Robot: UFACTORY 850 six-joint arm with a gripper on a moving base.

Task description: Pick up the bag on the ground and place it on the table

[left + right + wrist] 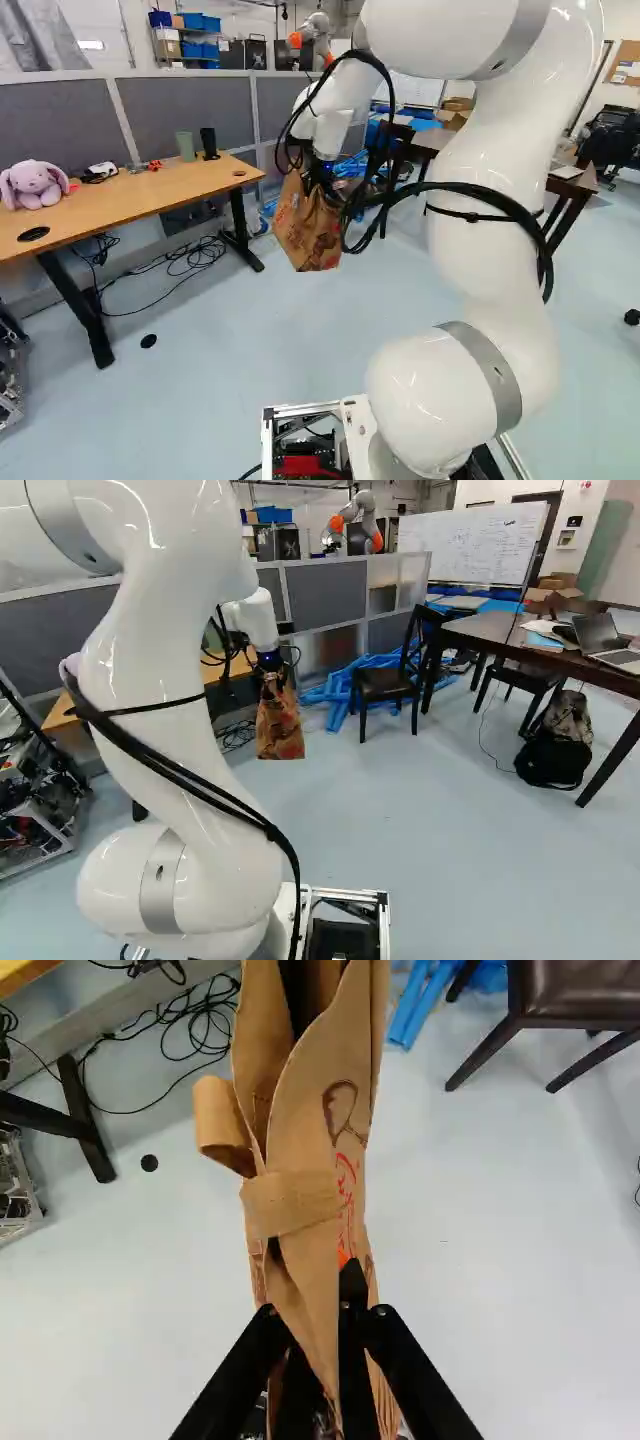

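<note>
In the left base view my gripper is beyond the arm's forearm, with the brown paper bag hanging from it in the air. The bag also hangs under the gripper in the right base view. Seen from the wrist, the gripper is shut on the bag's upper edge, the paper pinched between both fingers; the fingertips are partly hidden by it. The wooden table stands to the left of the bag in the left base view.
On the table are a purple plush rabbit, a green cup and a black cup. Cables lie beneath it. A dark chair, blue pieces, a dark table and a backpack stand rightward. Another robot is behind the partition.
</note>
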